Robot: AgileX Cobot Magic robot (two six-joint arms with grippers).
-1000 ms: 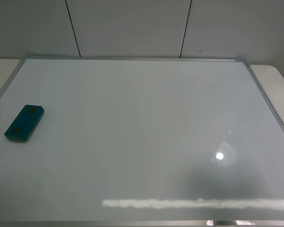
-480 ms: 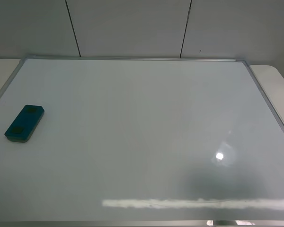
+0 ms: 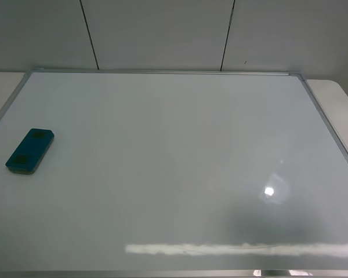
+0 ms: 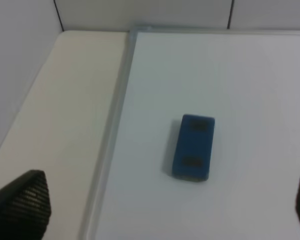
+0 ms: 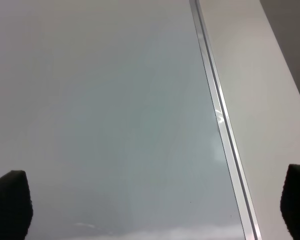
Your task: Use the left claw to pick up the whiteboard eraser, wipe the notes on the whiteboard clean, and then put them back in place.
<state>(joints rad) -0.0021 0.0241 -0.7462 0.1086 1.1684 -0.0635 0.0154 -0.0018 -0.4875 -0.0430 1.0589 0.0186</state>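
Observation:
The whiteboard [image 3: 180, 156] lies flat and fills most of the exterior high view. The teal-blue whiteboard eraser [image 3: 30, 151] rests on it near the left frame, with nothing touching it. The notes do not show in any view. Neither arm appears in the exterior high view. In the left wrist view the eraser [image 4: 193, 147] lies ahead of the left claw [image 4: 162, 207], whose black fingertips [image 4: 22, 202] stand wide apart, open and empty above the board's left edge. Over the whiteboard's right frame [image 5: 220, 120], my right gripper [image 5: 152, 207] is open too, holding nothing.
A cream tabletop [image 4: 60, 110] borders the board on the left and also on the right [image 5: 270, 90]. Grey wall panels [image 3: 162, 35] stand behind the far frame. A bright glare strip [image 3: 238, 249] lies across the board near its front edge.

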